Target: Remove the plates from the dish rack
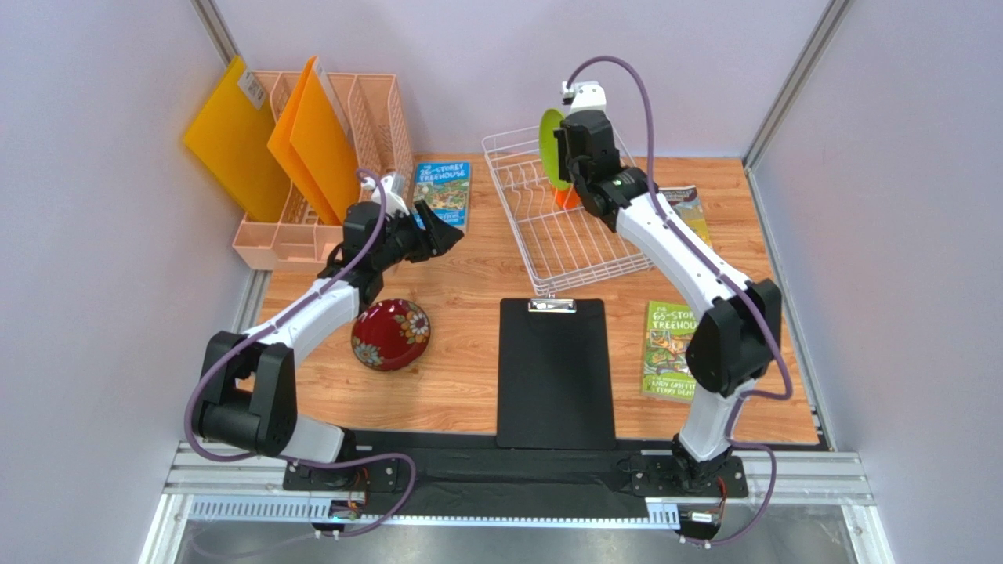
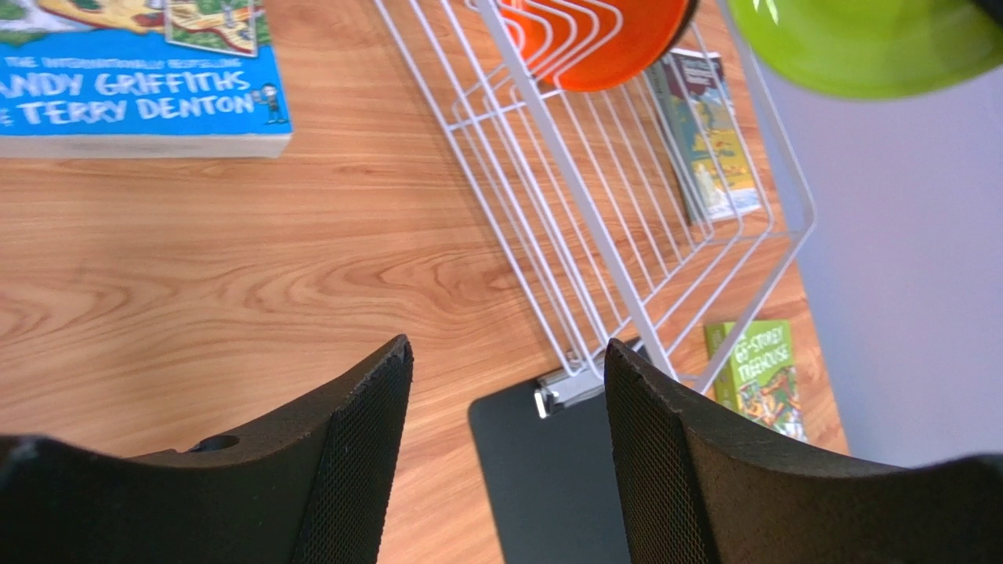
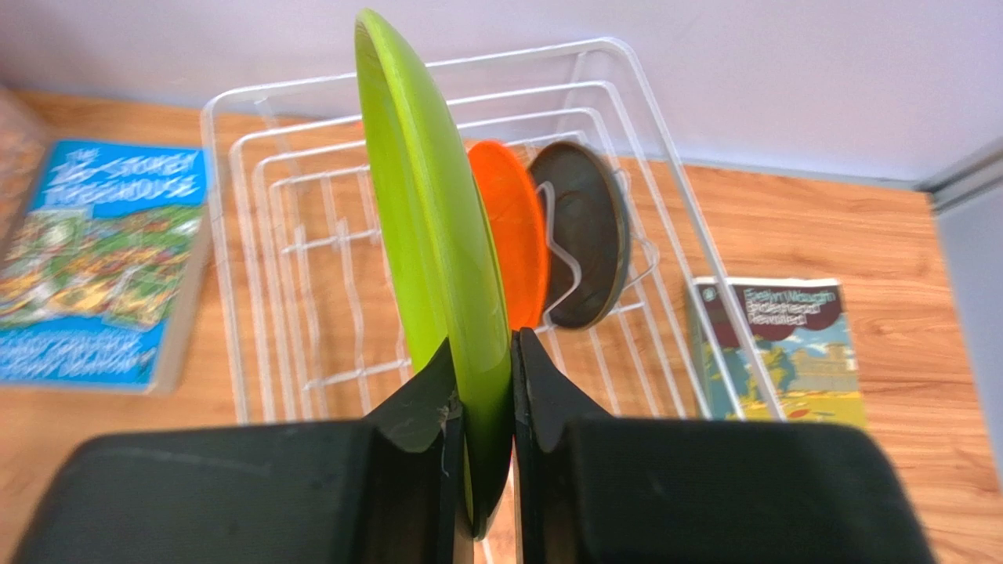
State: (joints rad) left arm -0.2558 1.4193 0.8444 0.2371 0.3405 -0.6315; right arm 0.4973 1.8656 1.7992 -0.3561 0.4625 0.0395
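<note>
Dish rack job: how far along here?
Done: one dark red floral round bowl lies on the wooden table. In hand: the right pincer is shut on the lime green round plate, held on edge over the white wire dish rack. Remaining: the orange round plate and the dark grey round plate stand in the rack. The left pincer is open, empty.

The desk [image 2: 177, 282] is wood-grained with a soft sheen. The dish rack [image 1: 565, 241] is thin white coated wire, smooth. The lime green plate [image 3: 430, 235] and orange plate [image 3: 518, 247] look glossy and smooth; the dark grey plate [image 3: 583, 229] is duller. The clipboard [image 1: 553, 376] is matt black with a shiny metal clip [image 1: 551, 306]. The left gripper [image 2: 506, 353] has black pads [image 2: 353, 458], finely mesh-textured.
</note>
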